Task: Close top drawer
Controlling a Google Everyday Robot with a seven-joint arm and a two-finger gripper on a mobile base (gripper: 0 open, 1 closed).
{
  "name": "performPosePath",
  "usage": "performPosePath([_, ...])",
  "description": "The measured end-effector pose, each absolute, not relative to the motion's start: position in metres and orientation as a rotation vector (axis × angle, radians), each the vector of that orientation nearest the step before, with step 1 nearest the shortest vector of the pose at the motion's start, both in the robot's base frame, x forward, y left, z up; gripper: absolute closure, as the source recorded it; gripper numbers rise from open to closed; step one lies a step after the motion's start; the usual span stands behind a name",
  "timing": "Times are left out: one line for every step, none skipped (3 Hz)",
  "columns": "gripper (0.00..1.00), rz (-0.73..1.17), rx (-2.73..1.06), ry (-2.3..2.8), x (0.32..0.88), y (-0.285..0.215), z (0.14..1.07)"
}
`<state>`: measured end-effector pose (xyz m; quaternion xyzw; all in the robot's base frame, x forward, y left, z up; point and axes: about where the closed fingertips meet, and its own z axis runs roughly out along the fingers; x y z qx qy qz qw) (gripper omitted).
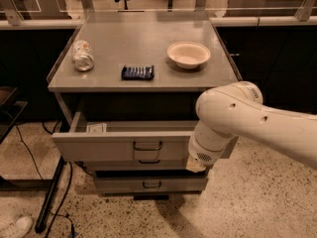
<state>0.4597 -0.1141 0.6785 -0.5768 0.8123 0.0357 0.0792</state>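
The top drawer (pixel 106 147) of the grey metal cabinet stands pulled out towards me, with its dark wire handle (pixel 147 146) at the centre of the front panel. A white card (pixel 96 128) lies inside at its left. My white arm (pixel 247 120) comes in from the right. My gripper (pixel 197 164) hangs from it, pointing down at the right end of the drawer front, and covers that end. Whether it touches the panel does not show.
On the cabinet top (pixel 148 43) lie a tipped can (pixel 82 55), a blue packet (pixel 137 72) and a cream bowl (pixel 188 54). Two shorter drawers (pixel 148 183) sit below. A black stand leg (pixel 49 202), cables and a white shoe (pixel 15 228) are at the left.
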Motion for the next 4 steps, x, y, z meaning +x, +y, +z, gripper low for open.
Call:
performPosePath([1.00,0.080,-1.708,2.419,0.476,-0.110,0.682])
performPosePath([1.00,0.042,-1.690,2.410,0.490,-0.108,0.682])
performPosePath([1.00,0.011,-1.671,2.409,0.500,-0.106,0.676])
performPosePath([1.00,-0.016,-1.651,2.407,0.512,-0.103,0.671])
